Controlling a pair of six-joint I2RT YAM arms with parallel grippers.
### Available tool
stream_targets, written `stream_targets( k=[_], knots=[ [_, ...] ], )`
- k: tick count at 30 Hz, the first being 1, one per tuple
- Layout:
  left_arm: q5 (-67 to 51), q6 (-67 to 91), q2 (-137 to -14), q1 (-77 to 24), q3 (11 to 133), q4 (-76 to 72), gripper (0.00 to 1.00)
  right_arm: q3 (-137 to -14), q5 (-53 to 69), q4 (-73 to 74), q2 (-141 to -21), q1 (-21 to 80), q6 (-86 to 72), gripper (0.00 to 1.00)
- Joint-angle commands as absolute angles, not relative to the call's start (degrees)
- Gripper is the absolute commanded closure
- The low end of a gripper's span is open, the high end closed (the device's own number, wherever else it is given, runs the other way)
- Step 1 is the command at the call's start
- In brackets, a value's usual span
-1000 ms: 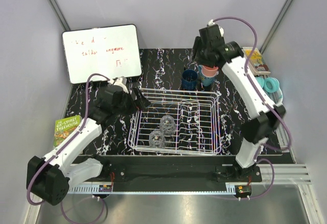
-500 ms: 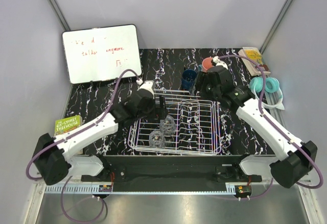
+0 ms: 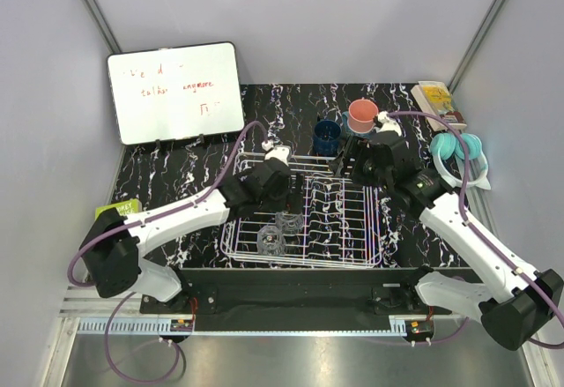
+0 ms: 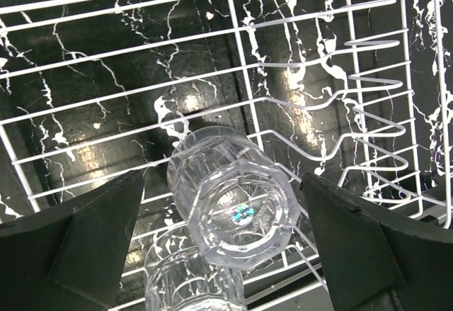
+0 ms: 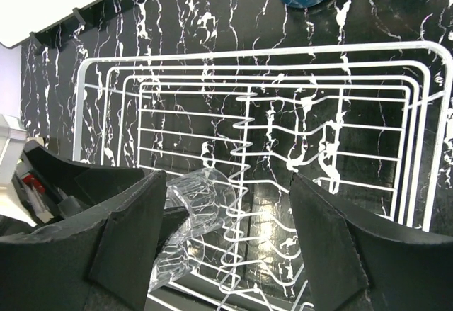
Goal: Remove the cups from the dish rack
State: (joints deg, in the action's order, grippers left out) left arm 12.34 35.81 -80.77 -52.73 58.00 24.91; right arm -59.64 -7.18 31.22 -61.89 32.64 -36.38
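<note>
Glass cups [image 4: 233, 212] lie toward dish rack [image 3: 345, 233] near-left corner, prongs [image 4: 375, 77] just beside.

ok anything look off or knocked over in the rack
Nothing spilled or broken. In the dish rack, the far glass cup leans askew, base up, close beside the near glass cup.

Inside the large white wire dish rack [image 3: 300, 264], the left half is taken up by a clear faceted glass cup [image 4: 233, 208] and, just beside it, another clear glass cup [image 4: 192, 286]. Gaps are left either side of the first, between the 2 spread fingers of the black left gripper [image 4: 223, 180]. Upright wire prongs [image 5: 244, 148] are set just right of the glasses; bare wire floor is seen beyond.
</note>
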Motion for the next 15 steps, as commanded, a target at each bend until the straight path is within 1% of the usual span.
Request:
stream_targets(
  k=[1,9,12,15],
  knots=[
    [14.24,35.59,-82.17,-54.14,60.91,23.99,0.01,-59.50,-6.33,28.30,-61.44,33.22,-36.83,0.22],
    [14.24,36.91,-85.07,-55.63,59.59,23.99,0.01,-58.10,-5.98,27.60,-61.00,33.22,-37.18,0.22],
    [15.03,36.74,-86.83,-55.63,59.94,24.08,0.04,-57.31,-5.36,26.98,-60.73,33.22,-37.26,0.23],
    [15.82,36.56,-88.94,-55.63,60.64,24.17,0.09,-56.43,-5.10,26.46,-60.29,33.31,-37.44,0.23]
  ],
)
